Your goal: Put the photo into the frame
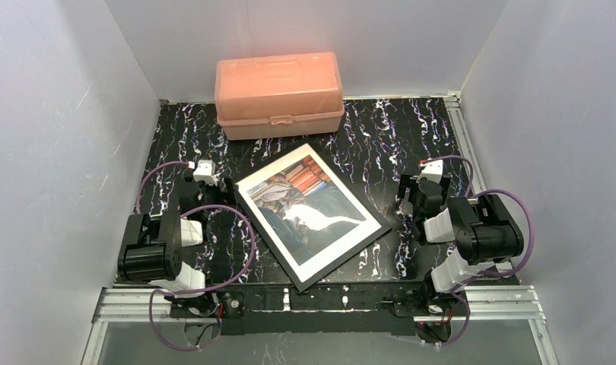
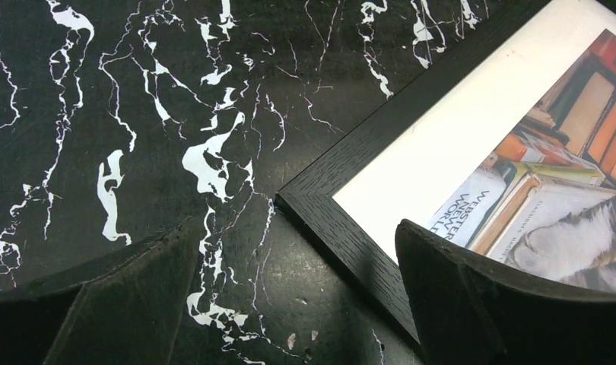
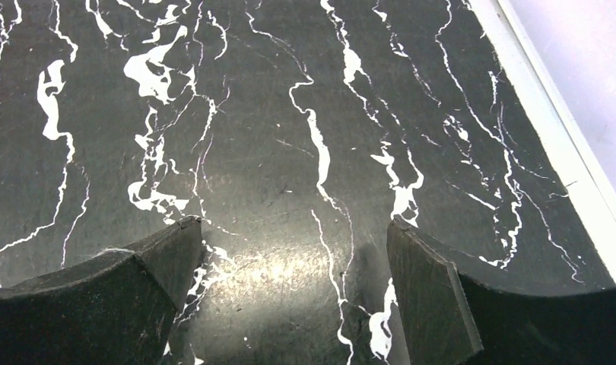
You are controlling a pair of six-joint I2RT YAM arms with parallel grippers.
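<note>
At the middle of the surface (image 1: 411, 129), the photo (image 1: 309, 201) is seen inside the frame (image 2: 411, 114), whose corner could be snagged by the nearer left of two open, empty pairs of jaws.

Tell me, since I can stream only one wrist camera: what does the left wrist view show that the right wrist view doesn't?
Only the left wrist view: a corner of the frame, with the photo showing inside it. Only the right wrist view: the table's pale edge rail and the white wall beyond. Both: the black marbled tabletop under an open, empty left gripper or right gripper.
</note>
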